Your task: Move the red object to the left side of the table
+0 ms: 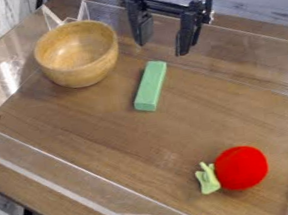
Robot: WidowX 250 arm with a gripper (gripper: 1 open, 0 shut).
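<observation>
The red object, a small rounded red toy fruit with a light-green leafy tuft on its left end, lies near the front right corner of the wood-grain table. My gripper hangs at the far middle of the table, pointing down, well away from the fruit. Its two dark fingers stand apart with nothing between them, so it is open.
A wooden bowl sits at the far left. A green rectangular block lies near the middle, just in front of the gripper. A clear raised plastic rim borders the table's edges.
</observation>
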